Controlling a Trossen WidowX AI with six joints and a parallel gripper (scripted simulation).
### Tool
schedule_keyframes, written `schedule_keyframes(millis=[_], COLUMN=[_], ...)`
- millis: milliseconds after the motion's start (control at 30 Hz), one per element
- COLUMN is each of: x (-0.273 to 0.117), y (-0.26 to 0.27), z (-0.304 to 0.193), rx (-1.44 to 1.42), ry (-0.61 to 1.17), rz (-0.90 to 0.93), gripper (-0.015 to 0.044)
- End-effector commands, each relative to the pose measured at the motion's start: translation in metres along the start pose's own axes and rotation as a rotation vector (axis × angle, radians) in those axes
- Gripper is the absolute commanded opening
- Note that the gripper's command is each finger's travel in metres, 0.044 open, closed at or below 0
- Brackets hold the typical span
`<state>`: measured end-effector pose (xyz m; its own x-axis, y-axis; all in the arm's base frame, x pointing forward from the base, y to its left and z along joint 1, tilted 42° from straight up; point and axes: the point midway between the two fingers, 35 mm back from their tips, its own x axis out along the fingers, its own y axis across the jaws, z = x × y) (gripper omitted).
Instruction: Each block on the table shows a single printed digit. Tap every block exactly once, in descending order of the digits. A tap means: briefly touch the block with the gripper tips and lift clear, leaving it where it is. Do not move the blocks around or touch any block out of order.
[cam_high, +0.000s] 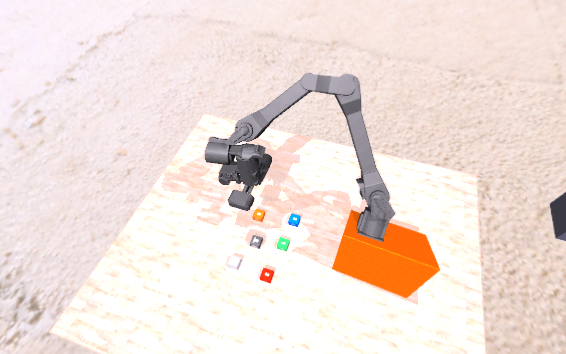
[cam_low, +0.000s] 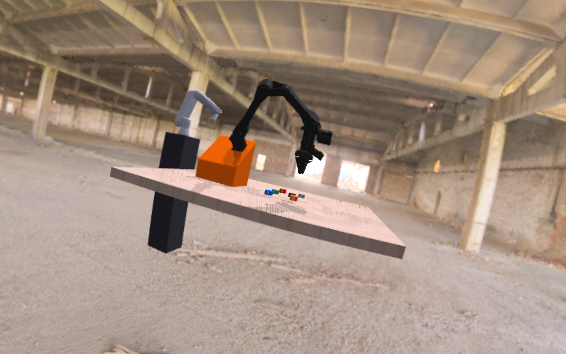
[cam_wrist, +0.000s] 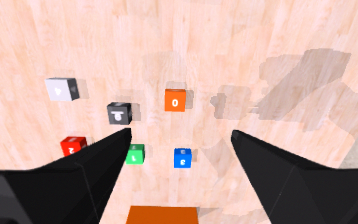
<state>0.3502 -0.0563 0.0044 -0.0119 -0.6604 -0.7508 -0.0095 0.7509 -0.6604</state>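
Observation:
The gripper (cam_low: 301, 172) (cam_wrist: 182, 133) is open and empty, high above the table. In the wrist view its tips span the gap between the orange block (cam_high: 258, 215) (cam_wrist: 175, 101), showing 0, and the blue block (cam_high: 294, 220) (cam_wrist: 182, 159), showing 3. The green block (cam_high: 283, 244) (cam_wrist: 135, 154) shows 1, beside the left finger. The red block (cam_high: 267, 275) (cam_wrist: 73, 145) shows 2, partly behind that finger. The dark grey block (cam_high: 256, 241) (cam_wrist: 119, 114) has a barred digit I cannot read surely. The white block (cam_high: 234, 262) (cam_wrist: 59, 90) shows a faint digit, perhaps 4.
The arm stands on a large orange box (cam_high: 380, 260) (cam_low: 222, 170) (cam_wrist: 162, 215) on the wooden table (cam_high: 150, 280) (cam_low: 345, 225). A second, grey arm (cam_low: 186, 107) stands on a dark pillar (cam_low: 170, 220) beyond the table in the exterior view.

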Motion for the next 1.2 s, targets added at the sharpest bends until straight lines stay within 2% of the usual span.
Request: schedule_keyframes(millis=[0,133,300,500,567,700,967,1167], x=[0.000,0.000,0.000,0.000,0.014,0.078,0.081,0.081], y=[-0.001,0.011,0.087,0.089,0.090,0.088,0.088,0.088], z=[0.000,-0.002,-0.029,-0.031,-0.029,-0.031,-0.031,-0.031], rx=[-0.004,-0.004,-0.005,-0.005,-0.005,-0.005,-0.005,-0.005], ry=[0.001,0.000,0.001,0.001,0.001,0.002,0.002,0.002], rz=[-0.004,-0.001,0.003,0.002,0.003,-0.002,-0.002,-0.002], gripper=[0.0400,0.0400,0.0400,0.0400,0.0348,0.0242,0.0032,0.0020])
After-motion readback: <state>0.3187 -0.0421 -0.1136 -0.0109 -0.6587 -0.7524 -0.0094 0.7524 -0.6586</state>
